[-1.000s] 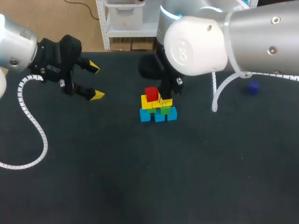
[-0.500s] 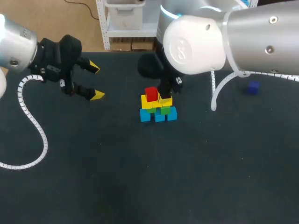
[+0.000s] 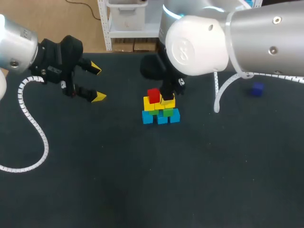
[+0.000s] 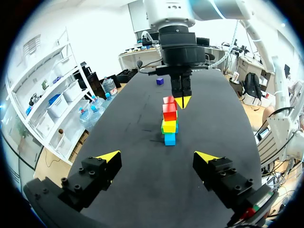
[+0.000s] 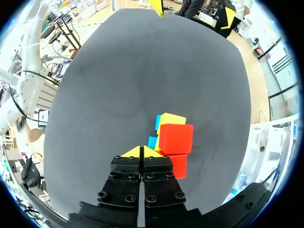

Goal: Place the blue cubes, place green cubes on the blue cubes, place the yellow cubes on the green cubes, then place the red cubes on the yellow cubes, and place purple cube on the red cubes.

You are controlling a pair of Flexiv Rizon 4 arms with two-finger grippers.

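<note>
The cube stack [image 3: 160, 109] stands mid-table: blue cubes [image 3: 147, 118] at the bottom, two green cubes [image 3: 167, 113] above them, yellow cubes [image 3: 149, 105] higher, and a red cube [image 3: 153, 95] on top. My right gripper [image 3: 167, 99] is shut and empty, its tips against the stack beside the red cube. In the right wrist view, two red cubes [image 5: 175, 137] lie next to the shut right gripper [image 5: 141, 152], over yellow [image 5: 171, 118] and blue. My left gripper [image 3: 97, 83] hangs open and empty, well left of the stack. From the left wrist, the left gripper [image 4: 156, 156] faces the stack [image 4: 169, 124].
A small purple cube [image 3: 257, 89] lies alone at the far right of the table, also in the left wrist view as the purple cube [image 4: 160, 81] beyond my right arm. Dark tabletop [image 3: 142, 180] stretches in front of the stack.
My right arm has shifted only very slightly. The cubes and my left arm have not moved.
</note>
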